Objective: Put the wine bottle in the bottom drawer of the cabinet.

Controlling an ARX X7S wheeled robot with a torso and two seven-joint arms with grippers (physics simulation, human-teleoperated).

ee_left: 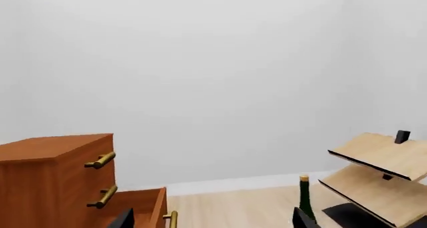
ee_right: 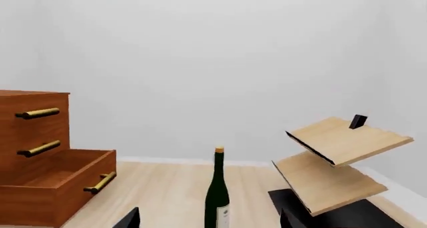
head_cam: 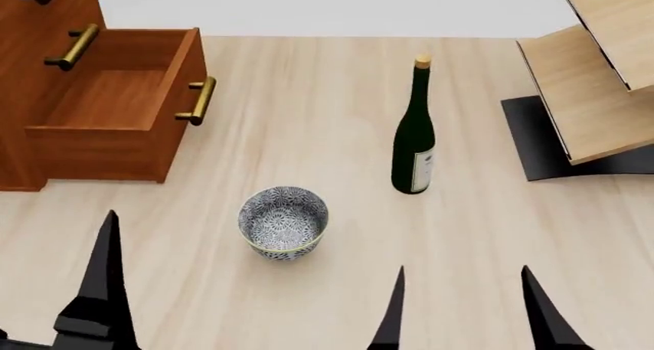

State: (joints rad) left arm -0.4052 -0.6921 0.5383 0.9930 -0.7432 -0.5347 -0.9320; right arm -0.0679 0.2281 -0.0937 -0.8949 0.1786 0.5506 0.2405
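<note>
The wine bottle (head_cam: 414, 135) stands upright on the light wooden surface, dark green with a tan cork and white label. The cabinet (head_cam: 31, 59) is at the far left, and its bottom drawer (head_cam: 112, 128) is pulled out and holds nothing. My right gripper (head_cam: 465, 312) is open, near and slightly right of the bottle, apart from it. In the right wrist view the bottle (ee_right: 217, 198) shows ahead between the open right gripper's (ee_right: 208, 220) spread fingers. My left gripper (ee_left: 212, 222) is open with nothing in it. Only one of its fingers (head_cam: 106, 281) shows in the head view.
A blue-and-white patterned bowl (head_cam: 284, 221) sits between the grippers and the drawer, left of the bottle. A light wooden rack (head_cam: 593, 89) on a black base stands at the right. A white wall runs behind.
</note>
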